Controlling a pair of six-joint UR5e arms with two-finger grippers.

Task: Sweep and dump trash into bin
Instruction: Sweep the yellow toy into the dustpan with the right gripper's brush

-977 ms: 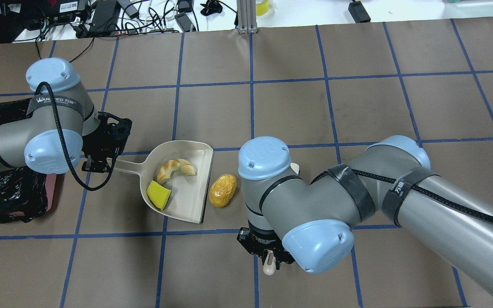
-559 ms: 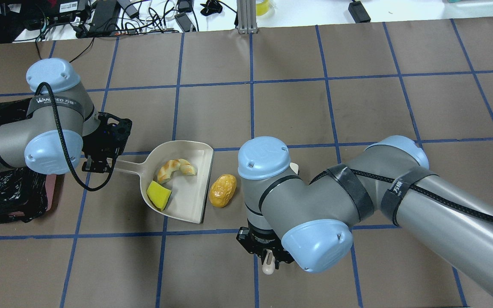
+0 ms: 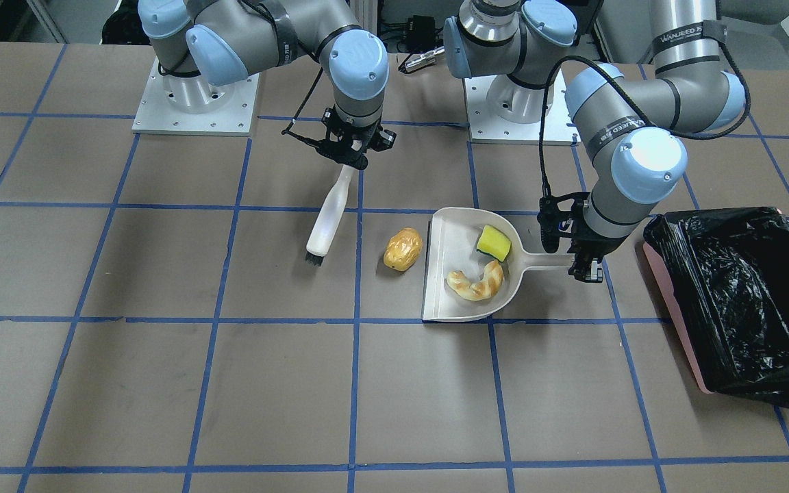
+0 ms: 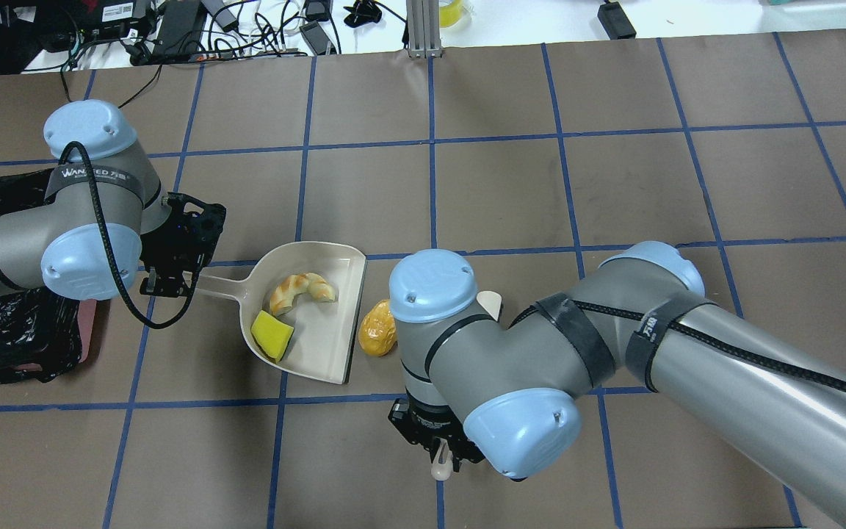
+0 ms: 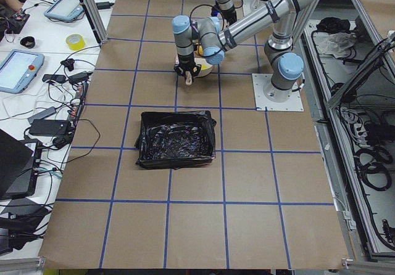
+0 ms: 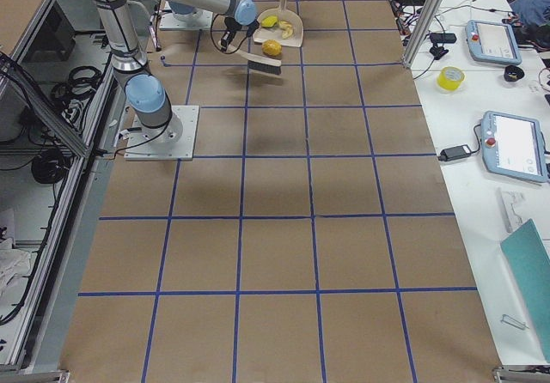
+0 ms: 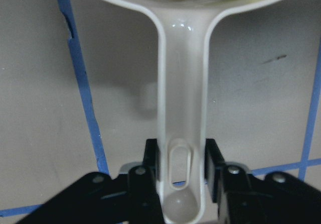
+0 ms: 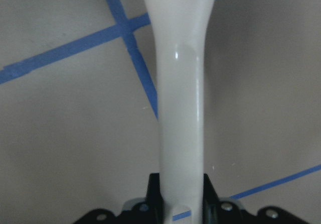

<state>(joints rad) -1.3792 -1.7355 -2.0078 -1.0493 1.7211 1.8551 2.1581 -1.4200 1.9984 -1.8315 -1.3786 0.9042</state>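
Note:
A beige dustpan (image 3: 459, 301) is held tilted, its handle raised off the table. In it are the yellow wedge (image 3: 494, 242) and the tan croissant (image 3: 477, 282). The golden-brown potato lump (image 3: 403, 248) lies on the table just outside the pan's open edge. My left gripper (image 3: 583, 263) is shut on the dustpan handle (image 7: 181, 108). My right gripper (image 3: 350, 159) is shut on the handle of a white brush (image 3: 326, 219). Its black bristles (image 3: 314, 259) rest a short way from the potato, on the side away from the pan. The pink bin (image 3: 675, 315), lined with a black bag, stands beyond the pan handle.
The two arm bases (image 3: 196, 103) stand at the table's robot side. In the overhead view the right arm (image 4: 467, 345) hides most of the brush and part of the potato (image 4: 375, 334). Cables and devices (image 4: 173, 29) lie past the far table edge.
My right arm has shifted left in the overhead view, toward the potato and dustpan, carrying the brush. The potato, dustpan and left arm have not moved.

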